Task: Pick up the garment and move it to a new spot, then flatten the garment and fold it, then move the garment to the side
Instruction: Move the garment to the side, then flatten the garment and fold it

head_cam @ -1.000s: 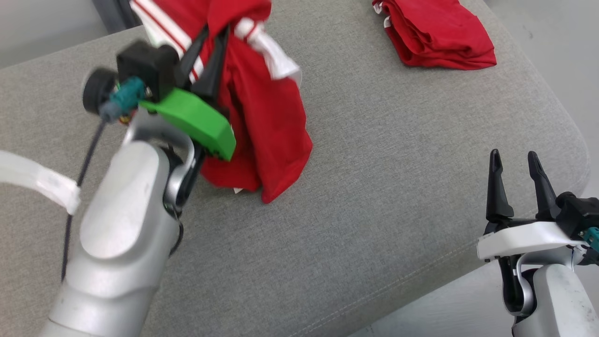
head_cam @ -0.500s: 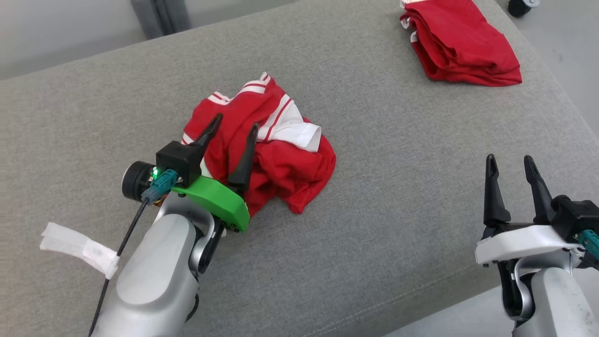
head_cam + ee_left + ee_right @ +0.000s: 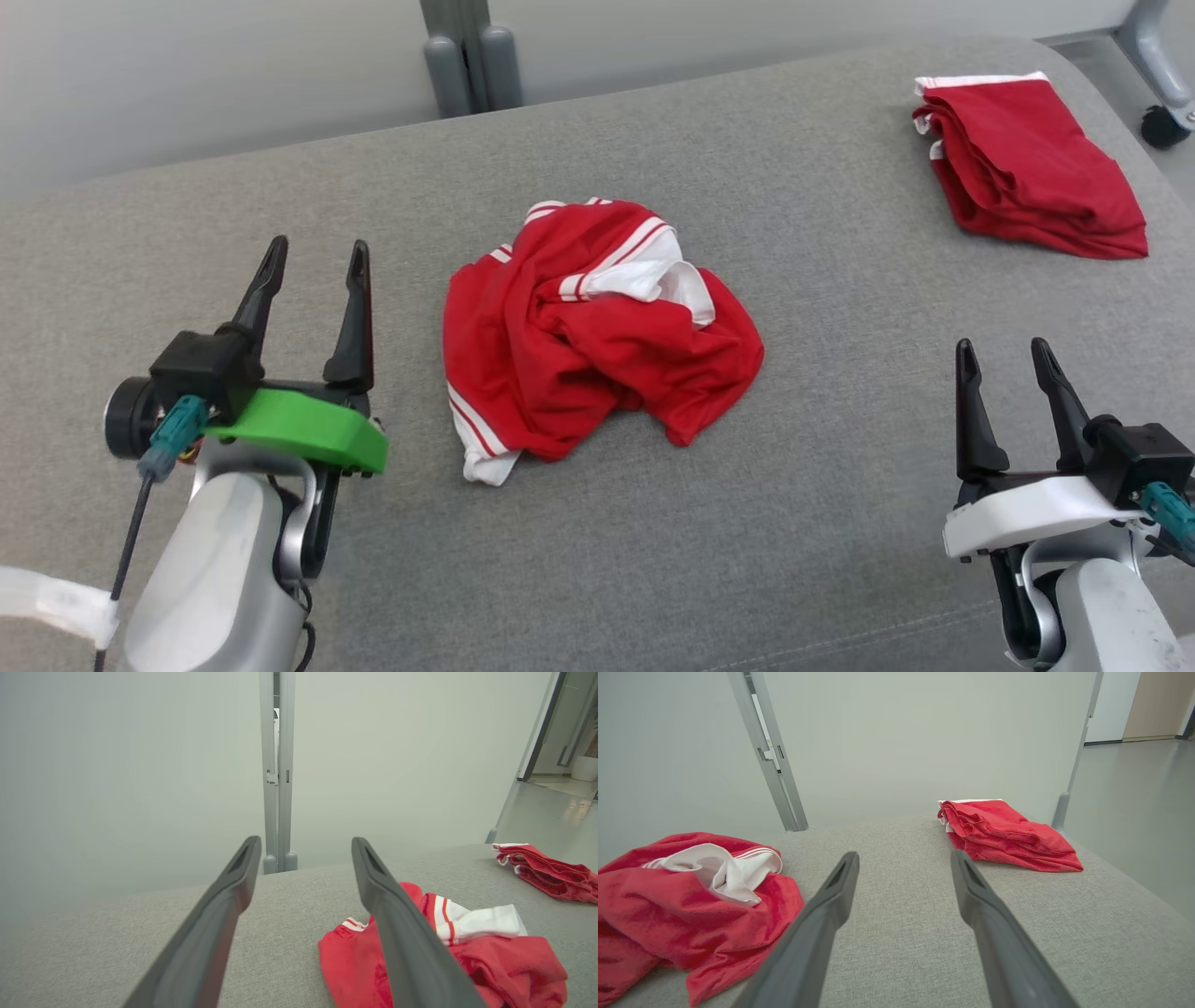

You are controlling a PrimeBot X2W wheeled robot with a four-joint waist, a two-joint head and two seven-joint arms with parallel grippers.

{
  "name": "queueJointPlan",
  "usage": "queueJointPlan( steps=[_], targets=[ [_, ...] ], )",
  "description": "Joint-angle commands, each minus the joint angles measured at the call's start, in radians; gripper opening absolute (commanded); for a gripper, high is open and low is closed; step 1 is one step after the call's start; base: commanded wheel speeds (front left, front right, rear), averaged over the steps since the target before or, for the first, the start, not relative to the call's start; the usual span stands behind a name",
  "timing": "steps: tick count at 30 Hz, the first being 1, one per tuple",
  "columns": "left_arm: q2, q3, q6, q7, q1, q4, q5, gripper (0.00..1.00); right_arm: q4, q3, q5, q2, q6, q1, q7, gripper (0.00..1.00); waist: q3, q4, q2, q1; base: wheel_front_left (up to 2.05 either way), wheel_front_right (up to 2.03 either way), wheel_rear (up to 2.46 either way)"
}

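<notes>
A crumpled red garment with white stripes and a white lining lies in a heap at the middle of the grey cushion. It also appears low right in the left wrist view as the garment and at the left in the right wrist view as the garment. My left gripper stands open to the left of the heap, apart from it, with nothing between its fingers. My right gripper is open at the lower right, well clear of the cloth. The left fingers frame bare cushion.
A second red garment, folded, lies at the cushion's far right corner, seen too as the folded pile. A grey post and pale wall stand behind the cushion. A caster wheel sits on the floor at the far right.
The left gripper opened, dropping the red garment onto the cushion's middle, then drew back to the left of the heap. The head camera tilted up. The right gripper stayed open but moved a little over the cushion.
</notes>
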Motion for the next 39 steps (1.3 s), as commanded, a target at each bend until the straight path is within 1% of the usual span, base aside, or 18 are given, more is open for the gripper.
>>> queueJointPlan(
  steps=[1,7,11,14,19,22,28,39],
  targets=[
    [0.013,0.018,0.008,-0.003,0.045,-0.020,0.017,1.00,-0.002,0.004,-0.007,-0.008,-0.001,0.013,-0.003,1.00,-0.051,0.064,0.0000,0.0000,0.00,0.00,0.00],
    [0.037,0.111,0.024,-0.004,0.182,-0.118,0.032,1.00,-0.004,0.014,-0.007,-0.016,-0.001,0.025,-0.003,1.00,-0.081,0.107,0.0000,0.0000,0.00,0.00,0.00],
    [0.035,0.165,0.027,-0.004,0.269,-0.169,0.036,1.00,-0.013,0.023,-0.001,-0.016,-0.001,0.036,-0.003,1.00,-0.096,0.124,0.0000,0.0000,0.00,0.00,0.00],
    [0.029,0.191,0.019,-0.004,0.322,-0.196,0.039,1.00,-0.019,0.030,-0.002,-0.016,-0.001,0.044,-0.003,1.00,-0.105,0.136,0.0000,0.0000,0.00,0.00,0.00],
    [0.029,0.220,-0.009,-0.004,0.386,-0.225,0.046,1.00,-0.023,0.047,0.005,-0.015,-0.001,0.059,-0.003,1.00,-0.114,0.150,0.0000,0.0000,0.00,0.00,0.00],
    [0.021,0.238,-0.021,-0.004,0.404,-0.235,0.034,1.00,-0.026,0.055,0.007,-0.017,-0.001,0.066,-0.002,1.00,-0.115,0.155,0.0000,0.0000,0.00,0.00,0.00],
    [0.005,0.255,-0.033,-0.004,0.423,-0.250,0.047,1.00,-0.040,0.069,0.003,-0.015,-0.001,0.094,0.011,1.00,-0.112,0.160,0.0000,0.0000,0.00,0.00,0.00],
    [-0.029,0.268,-0.058,-0.004,0.416,-0.206,0.065,1.00,-0.046,0.083,0.001,-0.012,-0.001,0.110,0.022,1.00,-0.102,0.144,0.0000,0.0000,0.00,0.00,0.00]
  ],
)
